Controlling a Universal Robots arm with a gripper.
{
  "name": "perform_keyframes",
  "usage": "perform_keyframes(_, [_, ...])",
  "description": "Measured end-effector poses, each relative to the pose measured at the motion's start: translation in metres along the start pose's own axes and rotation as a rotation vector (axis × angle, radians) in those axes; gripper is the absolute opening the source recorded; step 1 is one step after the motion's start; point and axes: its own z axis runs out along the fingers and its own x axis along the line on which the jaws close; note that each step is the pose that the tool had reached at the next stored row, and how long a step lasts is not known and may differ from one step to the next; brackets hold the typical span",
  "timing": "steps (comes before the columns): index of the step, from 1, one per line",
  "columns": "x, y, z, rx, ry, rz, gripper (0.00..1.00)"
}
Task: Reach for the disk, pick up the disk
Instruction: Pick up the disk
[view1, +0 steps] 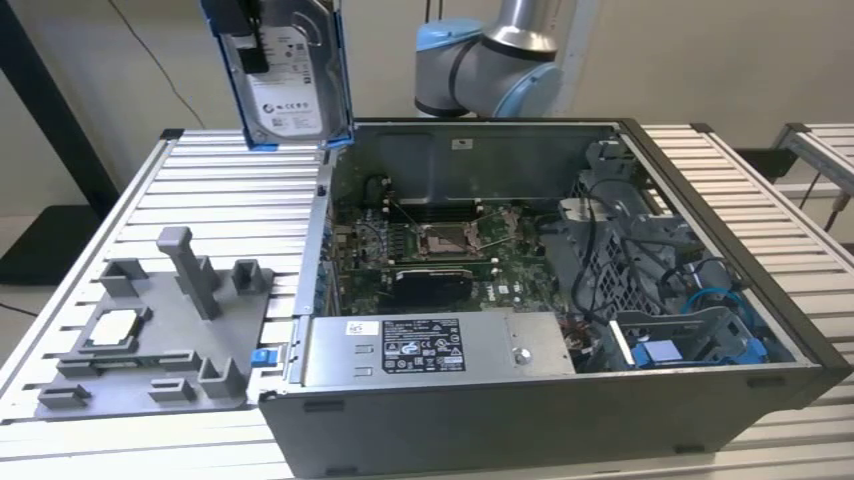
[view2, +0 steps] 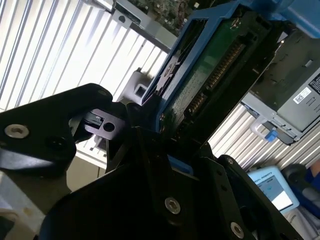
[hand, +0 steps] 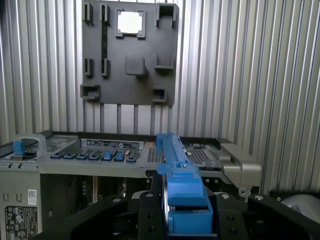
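end effector (view1: 251, 42) — pinching the disk (view1: 294, 90), aloft | slatted metal table (view1: 214, 190) | open computer case (view1: 534, 420) on it | pale wall (view1: 694, 50) behind

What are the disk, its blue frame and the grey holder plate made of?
The disk: likely metal, dull silver-grey sheen. The blue frame: probably plastic, saturated colour, moulded edges. The grey holder plate: apparently matte plastic, uniform colour, blocky moulded posts.

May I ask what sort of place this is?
Likely a robot lab bench for PC disassembly: an open computer case, a grey fixture tray, and the claw holding the disk.
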Motion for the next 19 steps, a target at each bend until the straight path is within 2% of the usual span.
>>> perform_keyframes(19, [0.0013, -0.0552, 0.0037, -0.0004, 0.0, 0.0, 0.0])
